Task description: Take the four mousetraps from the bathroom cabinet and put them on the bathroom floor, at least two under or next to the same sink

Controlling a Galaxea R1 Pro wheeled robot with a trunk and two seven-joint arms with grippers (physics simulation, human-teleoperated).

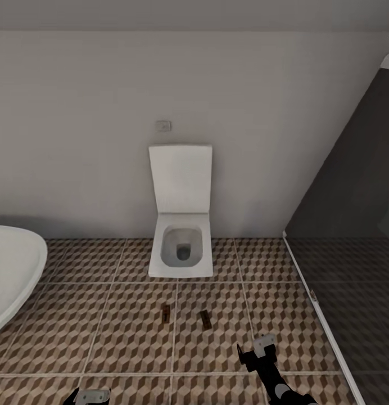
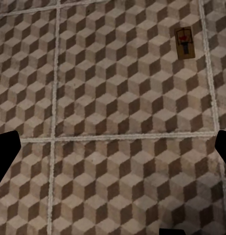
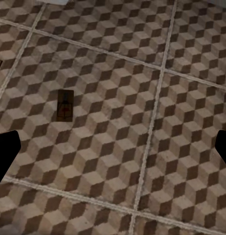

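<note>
Two mousetraps (image 1: 167, 314) (image 1: 205, 319) down by toilet (image 1: 181, 247), both grippers (image 1: 256, 351) (image 1: 86, 396) spread empty; risk: sink requirement unmet.

1. The bathroom floor (image 1: 132, 337) is matt tile printed with cubes, with pale grout lines.
2. The mousetraps (image 1: 166, 314) look like tan wood.
3. The toilet (image 1: 181, 247) is smooth, white and softly glossy.
</note>
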